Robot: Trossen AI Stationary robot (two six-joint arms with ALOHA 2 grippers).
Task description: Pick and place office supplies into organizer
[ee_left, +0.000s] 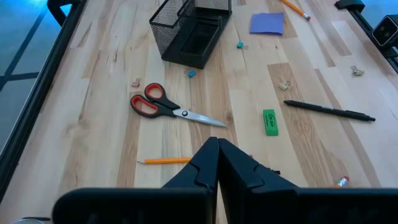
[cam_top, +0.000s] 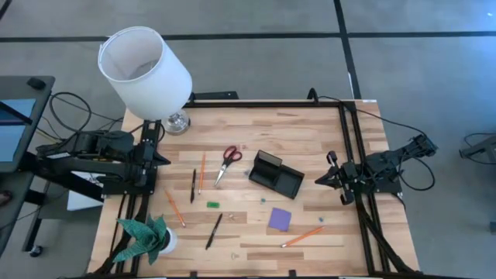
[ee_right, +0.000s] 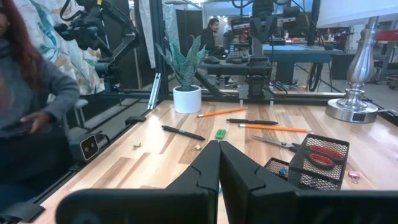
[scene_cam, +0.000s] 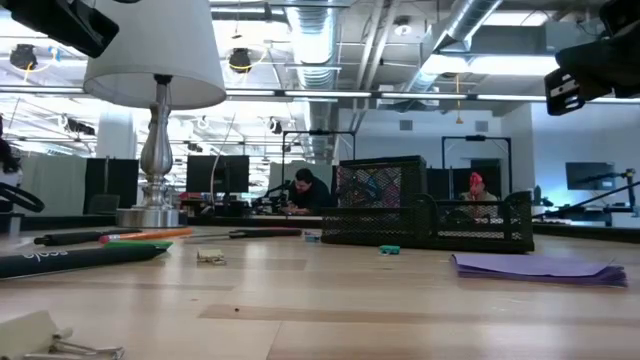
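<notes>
The black mesh organizer [cam_top: 275,173] stands on the wooden table right of centre. The supplies lie loose on the tabletop: red-handled scissors [cam_top: 227,163], orange pencils [cam_top: 201,172] [cam_top: 302,236], black pens [cam_top: 193,184] [cam_top: 214,230], a purple note pad [cam_top: 280,218] and a small green piece [cam_top: 212,204]. My left gripper [cam_top: 160,157] is shut and hangs above the table's left edge, well away from the scissors [ee_left: 165,107]. My right gripper [cam_top: 319,180] is shut and level at the right edge, a short way from the organizer [ee_right: 311,163]. Neither holds anything.
A white-shaded lamp [cam_top: 147,70] stands at the far left corner and a green paper plant in a white pot [cam_top: 147,236] at the near left. Small clips [ee_left: 285,84] lie scattered on the wood. Black frame rails [cam_top: 353,155] run along both sides. People sit in the room beyond.
</notes>
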